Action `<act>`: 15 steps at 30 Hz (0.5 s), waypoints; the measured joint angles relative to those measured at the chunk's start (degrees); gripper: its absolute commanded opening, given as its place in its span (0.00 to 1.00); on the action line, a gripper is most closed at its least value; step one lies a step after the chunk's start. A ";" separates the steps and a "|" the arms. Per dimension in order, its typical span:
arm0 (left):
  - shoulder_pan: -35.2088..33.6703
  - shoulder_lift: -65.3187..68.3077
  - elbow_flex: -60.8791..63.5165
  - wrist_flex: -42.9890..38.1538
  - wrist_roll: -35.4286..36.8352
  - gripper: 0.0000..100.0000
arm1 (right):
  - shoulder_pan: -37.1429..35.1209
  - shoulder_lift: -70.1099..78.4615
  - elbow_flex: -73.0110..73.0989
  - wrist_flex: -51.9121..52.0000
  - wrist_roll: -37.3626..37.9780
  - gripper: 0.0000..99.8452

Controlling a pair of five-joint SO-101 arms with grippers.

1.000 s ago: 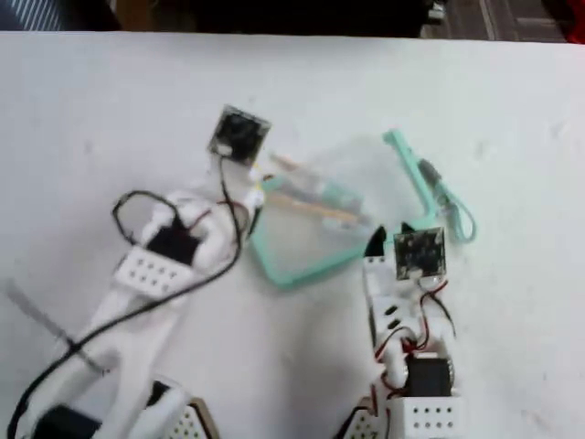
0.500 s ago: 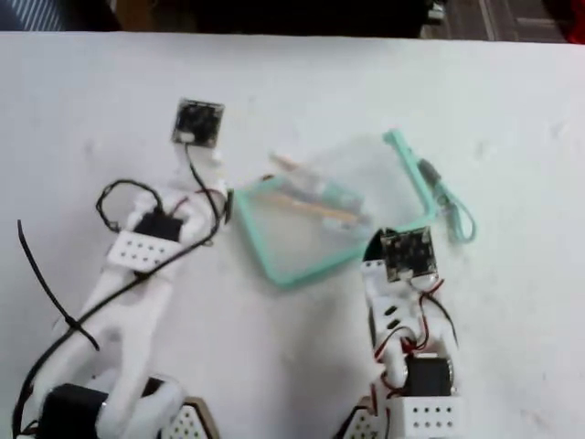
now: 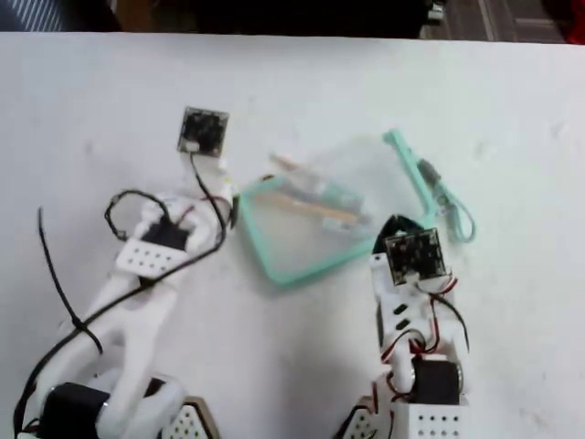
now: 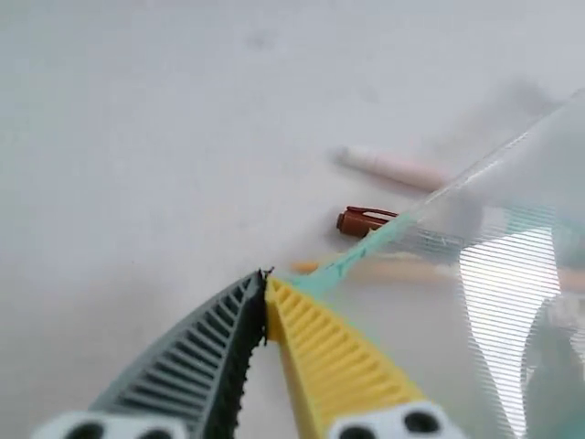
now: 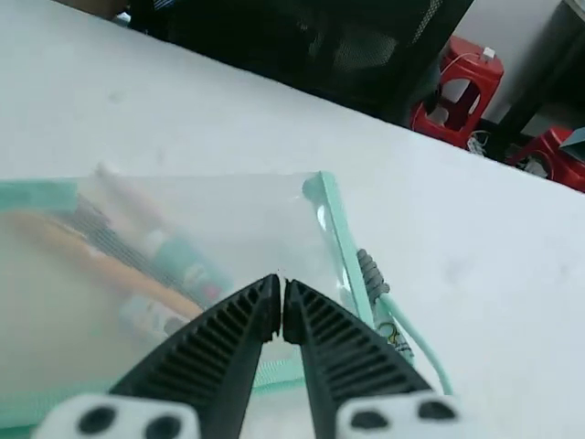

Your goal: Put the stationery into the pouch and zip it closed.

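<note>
Probably risks spilling the protruding pens [image 4: 366,220] onto the counter [image 3: 110,82], or jamming the zip [image 5: 368,272] on them, through an uneven tug, left tool [image 4: 265,280] pinched shut on the mint rim of the pouch [image 3: 302,240] mid-frame, right tool [image 5: 280,280] closed at its lower-right corner.

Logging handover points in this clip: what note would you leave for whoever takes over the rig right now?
Left hand: shut on the pouch rim at one corner.
Right hand: shut at the opposite corner; grip unconfirmed.
Pens lie mostly inside the pouch, ends poking out near the left hand.
Done: pens largely in.
Left: push the ends in, draw the zipper pull across to close.
</note>
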 measured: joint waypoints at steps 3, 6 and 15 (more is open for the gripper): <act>0.44 0.00 0.62 -1.58 -1.32 0.02 | 0.18 5.19 -5.80 0.70 0.18 0.02; 0.44 0.00 0.62 -2.02 -2.46 0.02 | 0.26 15.65 -13.36 1.49 0.44 0.02; 0.44 0.00 0.62 -2.02 -2.46 0.02 | 6.42 54.07 -44.66 13.10 0.44 0.02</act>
